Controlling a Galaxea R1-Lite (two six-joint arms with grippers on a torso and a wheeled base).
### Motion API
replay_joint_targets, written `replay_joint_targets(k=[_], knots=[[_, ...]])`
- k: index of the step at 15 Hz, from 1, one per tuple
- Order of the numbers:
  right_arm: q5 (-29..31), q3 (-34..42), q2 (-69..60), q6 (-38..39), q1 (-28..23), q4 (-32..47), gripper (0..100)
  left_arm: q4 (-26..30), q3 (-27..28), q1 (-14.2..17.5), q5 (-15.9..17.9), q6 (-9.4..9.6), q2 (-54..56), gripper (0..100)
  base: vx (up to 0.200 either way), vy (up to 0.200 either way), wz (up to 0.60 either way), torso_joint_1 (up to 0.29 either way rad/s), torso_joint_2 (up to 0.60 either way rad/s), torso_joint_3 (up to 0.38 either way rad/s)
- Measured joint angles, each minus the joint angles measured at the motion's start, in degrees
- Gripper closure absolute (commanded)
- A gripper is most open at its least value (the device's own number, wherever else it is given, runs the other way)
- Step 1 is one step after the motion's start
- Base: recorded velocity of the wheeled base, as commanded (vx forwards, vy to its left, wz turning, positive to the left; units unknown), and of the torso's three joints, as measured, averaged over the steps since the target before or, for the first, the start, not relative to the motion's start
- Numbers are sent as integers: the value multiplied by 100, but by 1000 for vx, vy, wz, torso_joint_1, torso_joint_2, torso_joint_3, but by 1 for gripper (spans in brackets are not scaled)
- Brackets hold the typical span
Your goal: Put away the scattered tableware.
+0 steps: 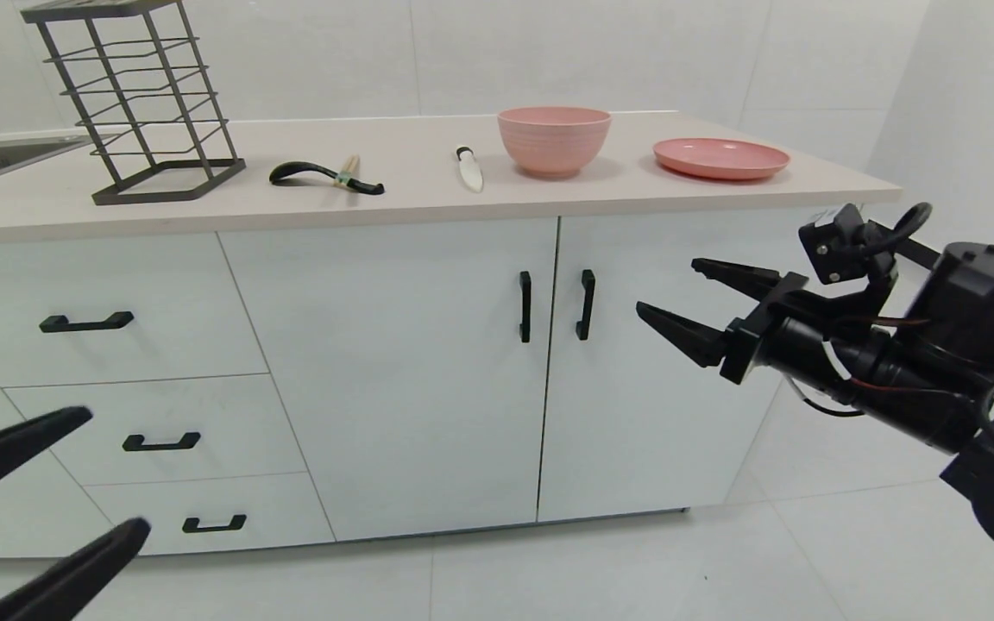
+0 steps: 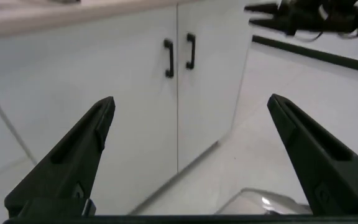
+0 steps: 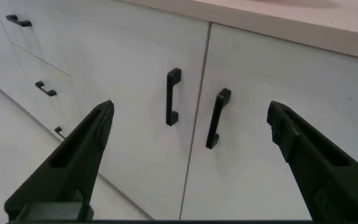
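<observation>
Bowl (image 1: pixel 553 138), plate (image 1: pixel 720 158), knife (image 1: pixel 468 169) and spoon (image 1: pixel 300 172) are laid on countertop (image 1: pixel 411 191); left gripper (image 1: pixel 116 470) and right gripper (image 1: pixel 668 285) are held spread, empty.

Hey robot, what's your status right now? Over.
Left gripper, right gripper open, empty, low before cabinet doors. Bowl, plate, knife, ladle on counter, untouched. No obstruction seen.

One rack (image 1: pixel 104 10), one black ladle (image 1: pixel 298 172), one knife (image 1: pixel 468 169), one pink bowl (image 1: pixel 554 140) and one pink plate (image 1: pixel 720 158).

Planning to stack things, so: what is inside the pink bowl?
Of the pink bowl, only the rim and far inner wall show; nothing rises above the rim. Its near wall hides the bottom.
</observation>
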State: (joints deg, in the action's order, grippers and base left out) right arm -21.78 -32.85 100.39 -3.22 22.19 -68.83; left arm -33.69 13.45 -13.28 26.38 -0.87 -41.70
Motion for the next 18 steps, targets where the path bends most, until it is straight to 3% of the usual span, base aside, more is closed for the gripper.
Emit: replay_joint_targets(k=[3, 4, 10, 11, 14, 16, 18], knots=[[22, 215, 49, -11, 319, -15, 0, -1574, 5, -205, 13, 9, -1150, 0, 0, 0, 0, 0, 0, 0], [22, 384, 55, -12, 440, -30, 0, -1847, -111, -232, 16, 0, -1441, 0, 0, 0, 0, 0, 0, 0], [15, 590, 273, -123, 564, -146, 0, -1968, -712, -784, 38, 116, -2334, 0, 0, 0, 0, 0, 0, 0], [11, 596, 344, -197, 512, -146, 0, -1985, -697, -905, 39, 324, -2503, 0, 0, 0, 0, 0, 0, 0], [-51, 573, 532, -290, 313, -217, 0, -2189, -435, -1112, 44, 1246, -3115, 0, 0, 0, 0, 0, 0, 0], [-607, 592, 768, -521, 123, -516, 0, -2559, -212, -1309, 139, 1419, -3622, 0, 0, 0, 0, 0, 0, 0], [-922, 541, 1017, -655, -59, -641, 0, -3205, 0, -1743, 288, 1397, -4239, 0, 0, 0, 0, 0, 0, 0]])
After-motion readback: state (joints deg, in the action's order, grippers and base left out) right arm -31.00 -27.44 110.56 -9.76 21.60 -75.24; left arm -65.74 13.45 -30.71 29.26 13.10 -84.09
